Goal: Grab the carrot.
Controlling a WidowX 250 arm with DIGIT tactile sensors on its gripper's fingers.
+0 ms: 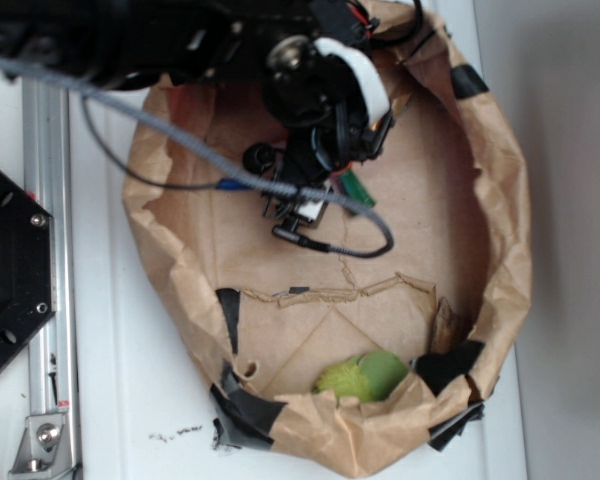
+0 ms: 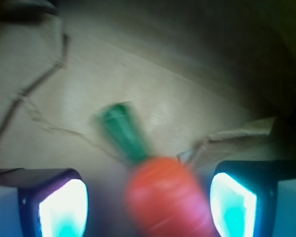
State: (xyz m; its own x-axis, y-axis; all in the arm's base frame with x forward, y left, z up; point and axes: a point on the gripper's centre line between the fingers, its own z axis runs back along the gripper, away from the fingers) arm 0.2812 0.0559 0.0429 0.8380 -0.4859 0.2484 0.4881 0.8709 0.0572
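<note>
- Tool (image 2: 148, 197) is spread wide: in the wrist view its two pads (image 2: 64, 210) sit at the lower left and lower right corners, with the carrot (image 2: 165, 197) between them. A clear gap shows only on the left; on the right the carrot reaches the pad's edge in view.
- Carrot position: orange body at 6 o'clock in the wrist view, slightly nearer the right pad; green stem (image 2: 123, 131) points up toward 11 o'clock. It lies on the brown paper floor of the bag (image 1: 500, 250) (view is blurred, so fine contact cannot be read).
- Exterior view: the arm hangs over the upper part of the bag, around 12 o'clock of the paper bowl. Only a sliver of green stem shows by the tool at about 1 o'clock from the bag's centre; the orange body is hidden under the arm.
- Progress, as judged: approach and alignment look done, the carrot is bracketed. Left to do: close on it and lift. Nothing is held yet.
- Surroundings: a lumpy yellow-green object (image 1: 365, 375) rests at 6 o'clock inside the bag, well apart from the tool; not the target.
- A grey cable (image 1: 180, 135) loops across the bag's upper half (part of the arm, not loose clutter as far as I can tell).
- Black tape patches (image 1: 245, 410) hold the bag rim; a paper seam ridge crosses the floor at mid-bag.
- Obstructions: none between the pads and the carrot. The raised paper walls are near at 12 o'clock and may crowd the lift.
- The bag sits on a white bench (image 1: 130, 400), with a metal rail (image 1: 50, 250) at 9 o'clock.
</note>
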